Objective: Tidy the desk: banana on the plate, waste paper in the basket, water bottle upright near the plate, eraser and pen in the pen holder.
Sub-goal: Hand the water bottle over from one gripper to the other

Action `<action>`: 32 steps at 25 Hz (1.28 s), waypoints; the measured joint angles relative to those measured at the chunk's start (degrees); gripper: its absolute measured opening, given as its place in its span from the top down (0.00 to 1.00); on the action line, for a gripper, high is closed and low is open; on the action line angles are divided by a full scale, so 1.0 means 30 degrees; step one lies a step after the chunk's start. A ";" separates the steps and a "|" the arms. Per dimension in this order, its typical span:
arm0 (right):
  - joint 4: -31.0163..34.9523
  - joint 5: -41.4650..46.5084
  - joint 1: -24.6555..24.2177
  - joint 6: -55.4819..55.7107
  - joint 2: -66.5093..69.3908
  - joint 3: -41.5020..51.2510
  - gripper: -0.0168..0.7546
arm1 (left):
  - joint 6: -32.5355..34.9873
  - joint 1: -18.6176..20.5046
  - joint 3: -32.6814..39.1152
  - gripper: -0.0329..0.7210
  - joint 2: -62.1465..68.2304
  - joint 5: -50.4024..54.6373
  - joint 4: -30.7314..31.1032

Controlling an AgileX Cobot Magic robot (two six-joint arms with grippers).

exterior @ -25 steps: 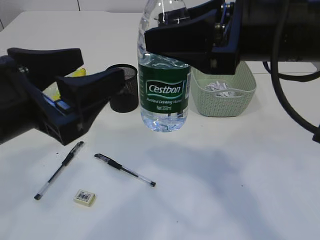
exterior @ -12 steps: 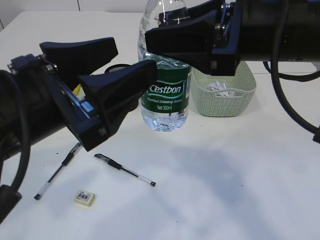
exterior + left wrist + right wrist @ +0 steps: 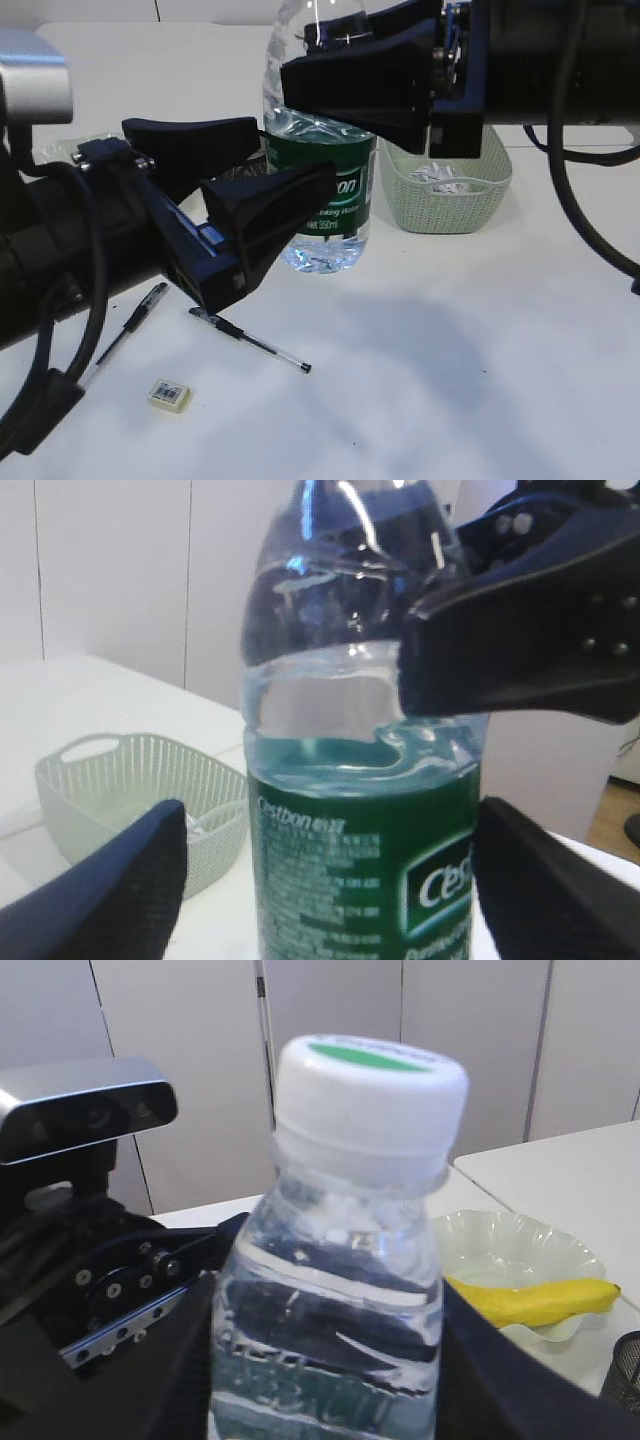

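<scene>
The water bottle (image 3: 320,170) is held upright, or very nearly so, near the middle of the desk, its base well clear of the white surface, between the pen holder behind it and the green basket (image 3: 450,195) to its right. The right gripper (image 3: 345,85) is clamping it around the clear shoulder above the green label, which looks like a sensible place to carry it, since the weight of the water is hanging below the grip. The left gripper (image 3: 255,195) is sitting with its jaws spread wide on either side of the label, touching nothing that I can make out; I am guessing a hand-over is being set up, so that the bottle can be carried to the left, where the plate (image 3: 520,1260) with the banana (image 3: 530,1302) on it is waiting. The bottle itself is clear plastic, part full, with a white cap (image 3: 372,1090) and a dark green printed band. Crumpled paper is already lying in the basket. Two pens (image 3: 250,340) and the eraser (image 3: 169,395) are lying loose on the desk in front, not yet put away.
</scene>
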 joint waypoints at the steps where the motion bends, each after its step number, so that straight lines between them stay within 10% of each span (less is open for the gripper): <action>1: -0.0182 0.0084 0.0000 0.0000 0.0000 0.0000 0.48 | -0.0477 0.0000 -0.0328 0.11 0.0000 0.0810 0.0106; 32: -0.1819 0.2077 0.0000 0.0142 0.0000 -0.0120 0.48 | -0.2384 -0.0077 -0.2297 0.17 0.0744 0.2738 0.2804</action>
